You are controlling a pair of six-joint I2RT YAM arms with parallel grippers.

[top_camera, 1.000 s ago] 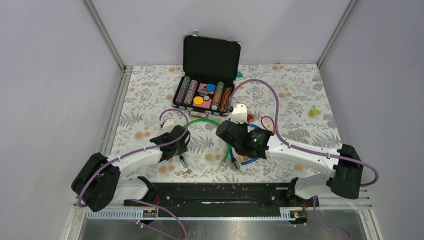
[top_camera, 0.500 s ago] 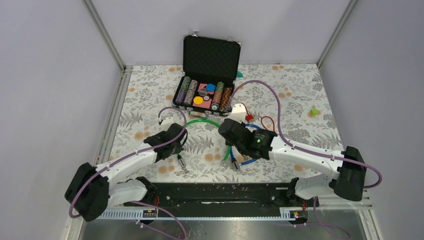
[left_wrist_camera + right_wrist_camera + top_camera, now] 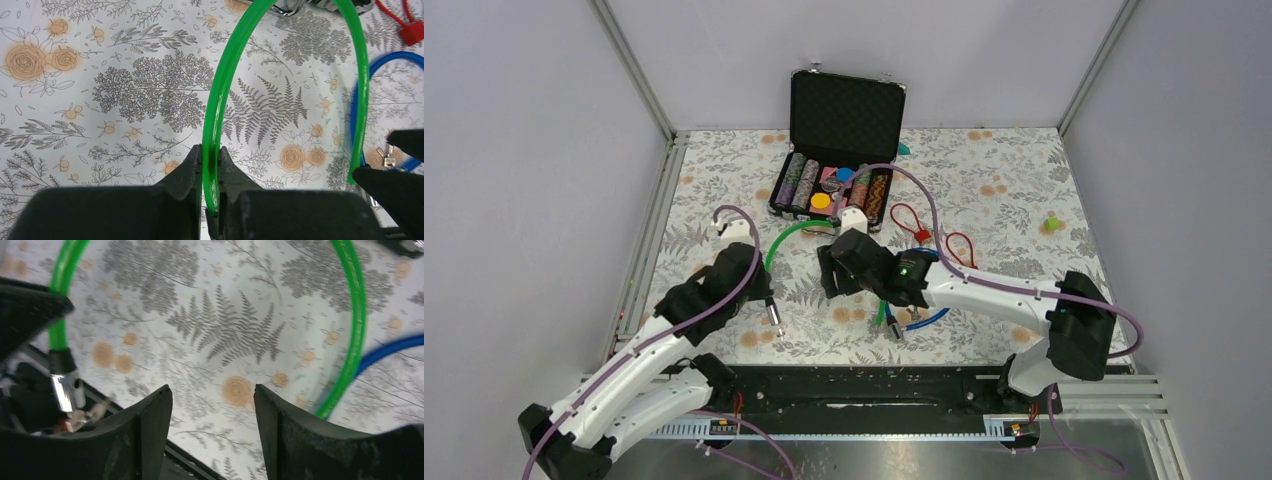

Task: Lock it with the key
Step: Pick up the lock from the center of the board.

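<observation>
Floral cloth (image 3: 1024,180) covers our table; our left gripper (image 3: 210,167) pinches the green cable lock (image 3: 225,75) tight, left of centre, just near of the open chip case (image 3: 844,110), while our right gripper (image 3: 212,397) hovers with fingers wide above the loop

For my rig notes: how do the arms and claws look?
Left arm and right arm: white links, black joints, a purple cable looping along each. Left claw and right claw: black, two blunt fingers. A green light marks the right wrist.
</observation>
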